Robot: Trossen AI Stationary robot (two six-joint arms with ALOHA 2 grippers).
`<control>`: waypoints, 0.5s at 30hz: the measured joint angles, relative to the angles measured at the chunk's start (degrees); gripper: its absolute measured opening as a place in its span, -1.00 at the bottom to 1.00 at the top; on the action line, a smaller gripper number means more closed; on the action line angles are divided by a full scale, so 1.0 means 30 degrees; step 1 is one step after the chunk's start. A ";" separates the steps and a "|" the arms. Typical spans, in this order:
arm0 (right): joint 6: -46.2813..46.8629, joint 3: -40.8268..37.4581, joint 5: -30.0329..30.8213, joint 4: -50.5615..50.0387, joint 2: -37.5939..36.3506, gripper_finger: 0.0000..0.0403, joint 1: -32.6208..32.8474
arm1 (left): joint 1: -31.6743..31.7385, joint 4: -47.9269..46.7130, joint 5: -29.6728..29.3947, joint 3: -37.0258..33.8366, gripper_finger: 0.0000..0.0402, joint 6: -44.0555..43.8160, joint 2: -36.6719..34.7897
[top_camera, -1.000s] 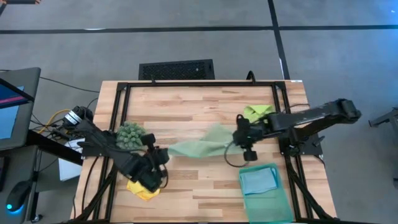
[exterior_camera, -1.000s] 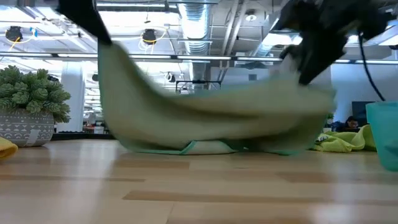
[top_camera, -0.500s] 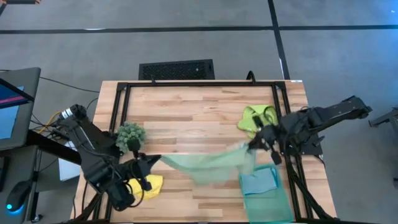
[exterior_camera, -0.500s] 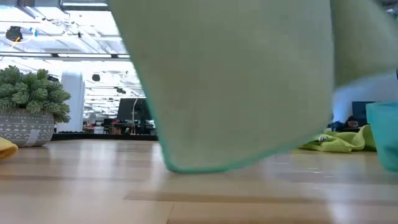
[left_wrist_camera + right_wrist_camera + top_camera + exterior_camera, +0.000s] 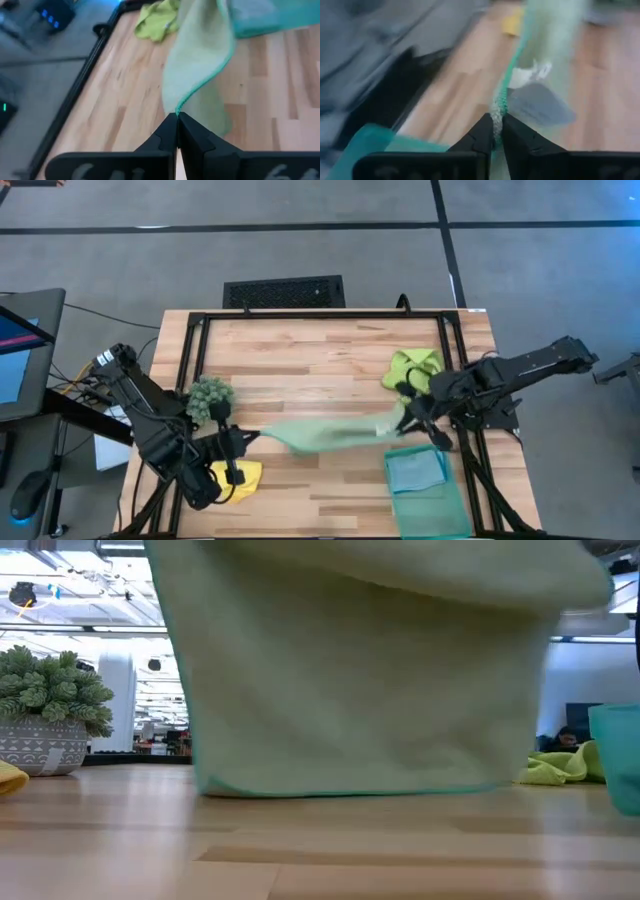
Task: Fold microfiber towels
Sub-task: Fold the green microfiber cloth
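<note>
High view: the sage towel (image 5: 325,433) hangs stretched between both hands above the wooden surface (image 5: 320,360). The left hand (image 5: 243,442) is clenched on the towel's corner, fingers (image 5: 167,134) pressed together on the teal hem in the left wrist view. The right hand (image 5: 408,413) pinches the opposite corner, the hem caught between its fingers (image 5: 485,131) in the right wrist view. A yellow towel (image 5: 236,478) lies just below the left hand, with a dark-green spiky clump (image 5: 210,395) near it on the other side. A lime towel (image 5: 412,367) lies crumpled just beyond the right hand, and a blue towel (image 5: 417,471) rests in a teal tray (image 5: 430,505) beside that hand. From the low view the sage towel's bottom edge sits at the surface.
</note>
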 joint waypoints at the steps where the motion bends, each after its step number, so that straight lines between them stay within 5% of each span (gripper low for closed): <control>1: -0.0503 -0.0090 -0.0130 0.0369 0.0174 -0.73 0.0202 | -0.0094 0.0302 -0.0213 0.0000 -1.00 0.0684 0.0000; 10: 0.2957 -0.0136 0.9444 0.0283 0.1438 -0.96 -0.2343 | 0.1072 -0.3280 -0.1971 0.0000 -1.00 -0.2468 -0.0007; 13: 0.2791 -0.0136 0.9370 0.0100 0.1189 -0.91 -0.2759 | 0.1240 -0.3541 -0.1960 0.0000 -1.00 -0.2872 -0.0007; 15: 0.2787 -0.0065 0.7406 0.0164 0.0688 -0.86 -0.2523 | 0.0971 -0.3128 -0.1416 0.0149 -1.00 -0.2132 -0.0007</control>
